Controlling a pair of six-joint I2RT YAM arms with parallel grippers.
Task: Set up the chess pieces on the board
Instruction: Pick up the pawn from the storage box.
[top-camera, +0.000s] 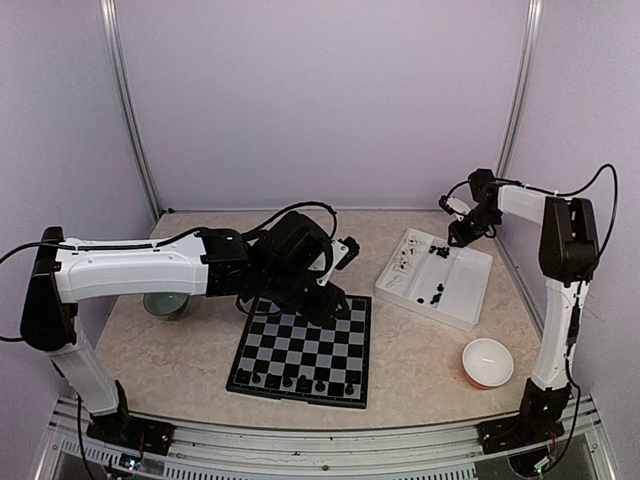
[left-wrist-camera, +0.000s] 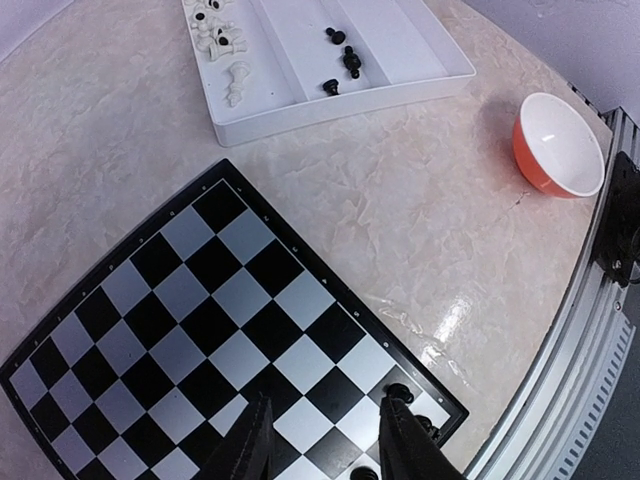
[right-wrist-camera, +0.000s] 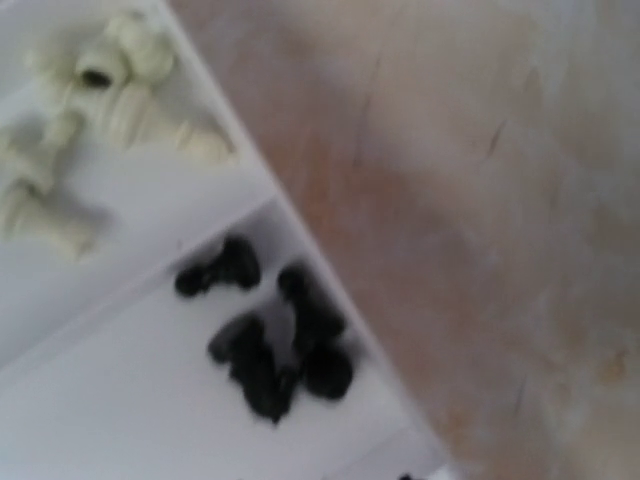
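The board (top-camera: 305, 345) lies in the middle of the table, with several black chess pieces (top-camera: 290, 381) along its near row. My left gripper (top-camera: 325, 300) hangs over the board's far edge. In the left wrist view it (left-wrist-camera: 325, 412) is open above the board (left-wrist-camera: 190, 320) with nothing between the fingers, and a black piece (left-wrist-camera: 398, 388) stands by the right finger. My right gripper (top-camera: 462, 232) hovers over the far end of the white tray (top-camera: 465, 275); its fingers do not show. Below it lie loose black pieces (right-wrist-camera: 280, 350).
The white tray (left-wrist-camera: 400, 40) also holds white pieces (top-camera: 405, 262) in its left compartment and more black pieces (top-camera: 435, 292). An orange bowl (top-camera: 487, 362) sits near the right arm's base. A green bowl (top-camera: 165, 303) sits under the left arm.
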